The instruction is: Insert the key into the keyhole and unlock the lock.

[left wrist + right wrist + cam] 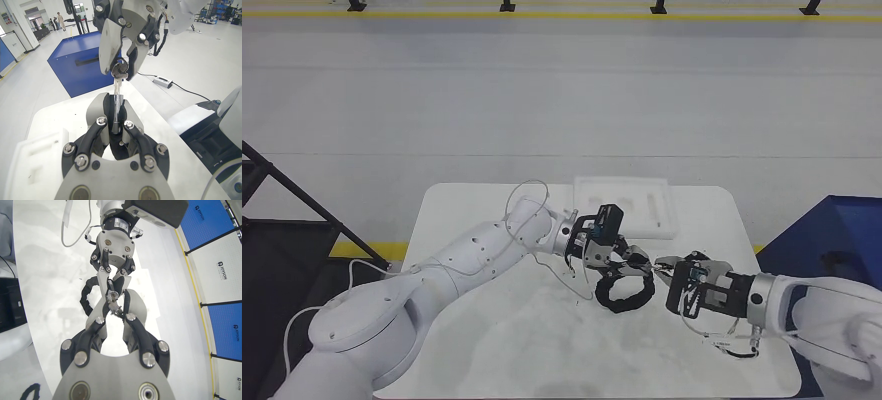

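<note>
left gripper (114, 100) – grips lock (117, 111) | right gripper (118, 74) – grips key (118, 83), tip at lock

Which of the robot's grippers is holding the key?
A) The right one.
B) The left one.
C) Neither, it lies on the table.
A: in the left wrist view the right gripper is shut on the head of the key, while the left gripper clamps the metal cylinder of the lock.
</note>
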Controlling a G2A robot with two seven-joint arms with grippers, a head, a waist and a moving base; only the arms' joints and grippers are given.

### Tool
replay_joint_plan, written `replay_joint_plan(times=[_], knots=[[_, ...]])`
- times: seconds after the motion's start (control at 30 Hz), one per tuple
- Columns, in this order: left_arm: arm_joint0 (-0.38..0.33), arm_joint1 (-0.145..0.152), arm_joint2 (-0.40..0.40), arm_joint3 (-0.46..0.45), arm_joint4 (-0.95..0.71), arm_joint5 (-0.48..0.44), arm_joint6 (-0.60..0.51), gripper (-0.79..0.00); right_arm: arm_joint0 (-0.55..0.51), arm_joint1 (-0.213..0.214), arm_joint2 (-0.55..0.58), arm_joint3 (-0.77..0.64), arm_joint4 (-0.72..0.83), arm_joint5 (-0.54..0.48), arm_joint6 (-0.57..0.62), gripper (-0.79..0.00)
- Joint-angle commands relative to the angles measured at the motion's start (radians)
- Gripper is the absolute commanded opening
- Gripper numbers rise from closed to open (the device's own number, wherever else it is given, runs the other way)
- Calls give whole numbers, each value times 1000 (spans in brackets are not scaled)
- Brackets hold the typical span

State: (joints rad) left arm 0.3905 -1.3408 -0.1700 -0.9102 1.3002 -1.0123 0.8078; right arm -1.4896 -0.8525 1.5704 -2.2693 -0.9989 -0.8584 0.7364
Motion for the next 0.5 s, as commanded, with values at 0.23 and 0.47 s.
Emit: replay_joint_plan(times=[0.23,0.47], knots=[[-28,3,0,-21,0,0,0,-785,-22,4,14,3,74,81,14,-785],[-49,8,0,-28,30,0,0,-785,-20,4,24,-1,189,232,76,-785]])
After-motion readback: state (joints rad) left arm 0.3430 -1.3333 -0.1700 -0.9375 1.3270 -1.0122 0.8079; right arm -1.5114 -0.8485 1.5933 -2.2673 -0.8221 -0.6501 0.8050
